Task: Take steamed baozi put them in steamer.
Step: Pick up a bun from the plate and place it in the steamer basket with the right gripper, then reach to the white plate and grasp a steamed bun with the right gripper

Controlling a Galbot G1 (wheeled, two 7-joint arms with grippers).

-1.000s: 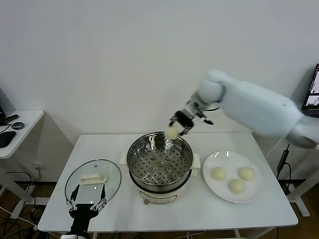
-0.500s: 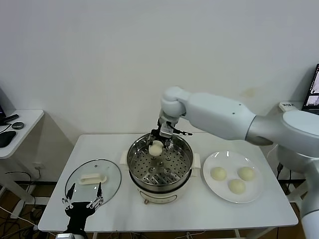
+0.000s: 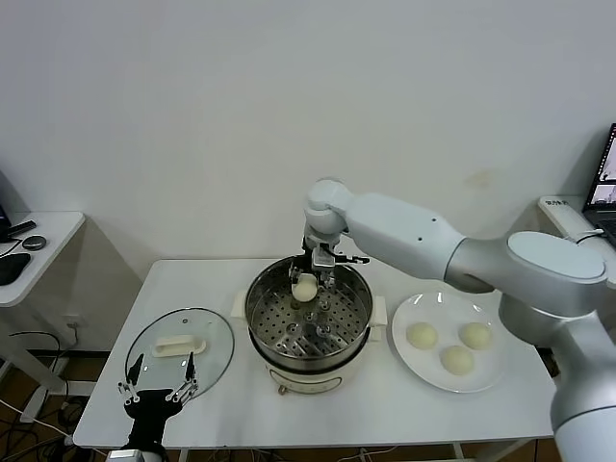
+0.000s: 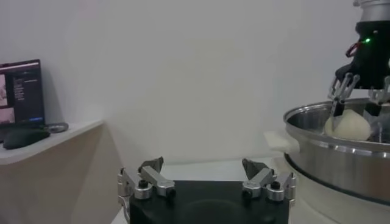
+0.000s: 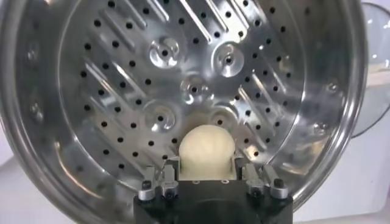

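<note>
The steamer (image 3: pixel 256 322) stands mid-table, a shiny pot with a perforated tray (image 5: pixel 122 91) on a cream base. My right gripper (image 3: pixel 308 285) reaches down inside it near the far side, shut on one cream-white baozi (image 3: pixel 304 287). In the right wrist view this baozi (image 5: pixel 206 148) sits between the fingers (image 5: pixel 174 164), just above the tray. Three more baozi (image 3: pixel 422 335) (image 3: pixel 475 334) (image 3: pixel 456 359) lie on the white plate (image 3: pixel 438 303) to the right. My left gripper (image 3: pixel 159 390) hangs open at the table's front left, holding nothing.
A round glass lid (image 3: pixel 217 337) with a white handle lies flat on the table left of the steamer, just behind my left gripper. A white side table (image 3: pixel 43 241) with dark items stands further left. The wall is close behind.
My right arm has swung left and down, carrying the baozi from above the steamer's far rim into the pot. The left gripper has shifted slightly left.
</note>
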